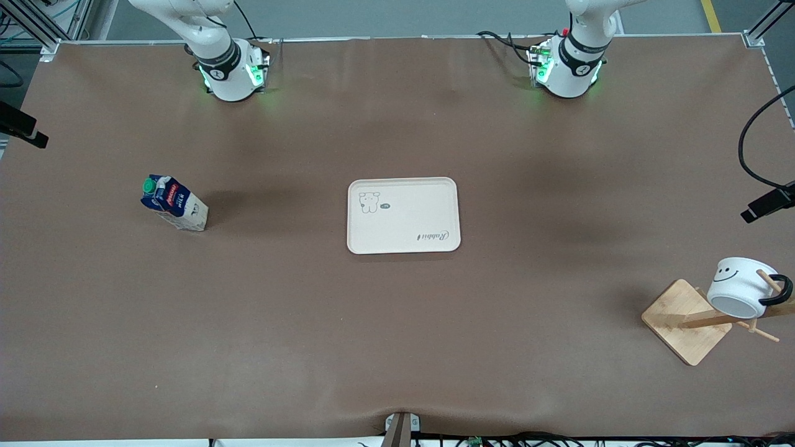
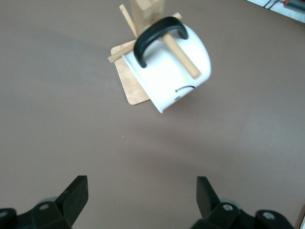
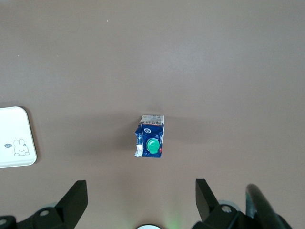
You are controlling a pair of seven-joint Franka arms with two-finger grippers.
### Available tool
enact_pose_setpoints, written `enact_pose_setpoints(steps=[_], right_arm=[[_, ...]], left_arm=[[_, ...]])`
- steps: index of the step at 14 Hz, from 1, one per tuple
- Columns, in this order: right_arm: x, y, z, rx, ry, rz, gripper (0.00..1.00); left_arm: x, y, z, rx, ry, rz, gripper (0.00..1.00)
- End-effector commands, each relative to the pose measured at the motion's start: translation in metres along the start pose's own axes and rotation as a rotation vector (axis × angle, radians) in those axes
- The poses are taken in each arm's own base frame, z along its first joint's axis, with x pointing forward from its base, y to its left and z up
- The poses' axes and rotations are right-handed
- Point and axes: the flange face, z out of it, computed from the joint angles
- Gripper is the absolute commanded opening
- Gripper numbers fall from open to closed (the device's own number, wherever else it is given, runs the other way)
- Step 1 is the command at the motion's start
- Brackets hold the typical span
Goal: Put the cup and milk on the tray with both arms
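The brown table (image 1: 397, 347) fills the front view, and at its centre lies the tray (image 1: 404, 215), flat and bare. The bamboo rack (image 1: 686, 320) sits at the lower right of that frame, toward the left arm's end, with the cup (image 1: 740, 287) hanging tilted on a wooden peg (image 2: 180, 55) by its black handle (image 2: 157, 36). The milk (image 1: 174, 202) stands upright at the frame's middle left, toward the right arm's end, well apart from the tray. Smallest are the grippers: the left gripper (image 2: 141, 200) hangs high over bare table near the rack, fingers spread wide and empty; the right gripper (image 3: 141, 200) hangs over the table beside the milk, likewise released. The likely trouble is the cup: pulled sideways instead of along the peg, its handle could catch and tip the light rack. The narrow carton could topple if a finger nudges it before closing. Both grippers are partly out of the front frame, and the rack's post is cut off there.
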Motion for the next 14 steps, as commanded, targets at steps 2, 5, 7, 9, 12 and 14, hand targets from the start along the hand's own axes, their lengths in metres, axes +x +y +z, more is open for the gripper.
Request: enact_pose_setpoints(steps=[2, 5, 7, 9, 12, 14], right_arm=[[-0.001, 0.007, -0.003, -0.013, 0.007, 0.010, 1.00], [0.008, 0.014, 0.012, -0.004, -0.020, 0.029, 1.00], [0.010, 0.018, 0.014, 0.002, -0.024, 0.037, 1.00], [0.010, 0.025, 0.013, -0.014, -0.017, 0.051, 1.00], [0.016, 0.022, 0.020, -0.002, -0.027, 0.037, 1.00], [0.016, 0.013, 0.019, -0.008, -0.025, 0.022, 1.00]], left_arm=[[0.033, -0.031, 0.012, -0.097, 0.024, -0.049, 1.00], [0.039, -0.037, 0.016, -0.104, 0.060, -0.016, 1.00], [0.039, -0.037, 0.023, -0.117, 0.049, -0.024, 1.00], [0.040, -0.036, 0.030, -0.153, 0.041, -0.044, 1.00], [0.043, -0.058, 0.050, -0.241, 0.076, -0.149, 1.00], [0.044, -0.056, 0.054, -0.239, 0.104, -0.152, 1.00]])
